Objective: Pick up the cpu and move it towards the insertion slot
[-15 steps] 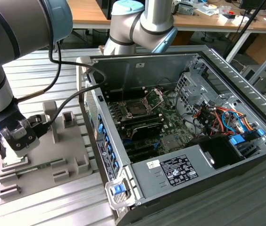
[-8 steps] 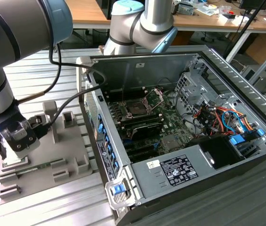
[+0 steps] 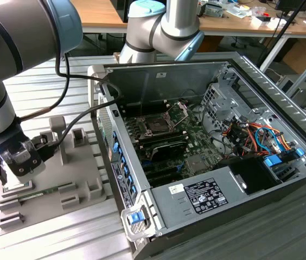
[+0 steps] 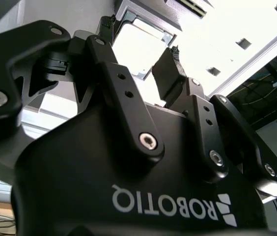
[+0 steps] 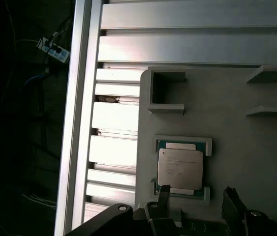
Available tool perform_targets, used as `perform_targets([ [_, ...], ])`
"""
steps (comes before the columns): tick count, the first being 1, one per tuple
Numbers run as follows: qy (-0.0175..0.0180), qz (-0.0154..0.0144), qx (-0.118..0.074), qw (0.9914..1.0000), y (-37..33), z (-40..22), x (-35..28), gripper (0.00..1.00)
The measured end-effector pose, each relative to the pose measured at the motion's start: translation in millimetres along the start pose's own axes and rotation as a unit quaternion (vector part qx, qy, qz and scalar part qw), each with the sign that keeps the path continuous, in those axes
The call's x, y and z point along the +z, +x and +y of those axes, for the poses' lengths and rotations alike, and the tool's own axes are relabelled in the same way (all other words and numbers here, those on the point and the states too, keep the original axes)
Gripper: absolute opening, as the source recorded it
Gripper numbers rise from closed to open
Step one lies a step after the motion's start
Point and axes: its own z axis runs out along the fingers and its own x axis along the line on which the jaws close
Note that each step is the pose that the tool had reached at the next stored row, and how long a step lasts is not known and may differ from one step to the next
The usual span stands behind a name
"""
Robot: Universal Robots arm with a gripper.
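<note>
1. While the gripper (image 5: 196, 192) hangs over the grey tray (image 5: 236, 103), its two fingers stand apart w/ nothing btwn them. Both wrist views show a clear gap.
2. Target cpu (image 5: 180, 167) lies flat, silvery face up, in its framed pocket on the tray. It's just ahead of the fingertips (image 5: 164, 196) and, as far as I can tell, untouched.
3. Alignment: the cpu isn't ctr'd on the gap. It sits nearer one finger than the other, and in the first wrist view that finger's tip lines up approx w/ the chip's edge.
4. Step in hand, my read: pre-grasp approach, pick not yet made.
5. To do it well:
   - Shift the tool sideways until the chip is mid-gap.
   - Keep the fingers square to the chip's sides.
   - Come down straight so the pads clear the pocket's raised corners.
   - Close on two opposite edges w/ light force.
   - The chip looks thin & stiff w/ little edge to hold, so a skewed close would prob. tip it or jam it in the pocket.
6. As for the insertion slot (image 3: 155, 125), it's well apart from the tool, across the tray and inside the open PC case (image 3: 142, 81). Its load plate (image 3: 178, 110) looks hinged up, leaving the socket exposed.
</note>
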Motion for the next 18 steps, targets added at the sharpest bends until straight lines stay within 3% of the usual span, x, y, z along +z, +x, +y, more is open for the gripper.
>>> perform_targets([
  [13,0.0000,0.0003,-0.005,0.99999,0.4,2.5,2.5,0.55],
  [15,0.0000,0.0003,-0.005,0.99999,0.4,2.5,2.6,0.67],
  [18,0.0000,0.0003,-0.005,0.99999,0.4,2.5,2.6,0.74],
])
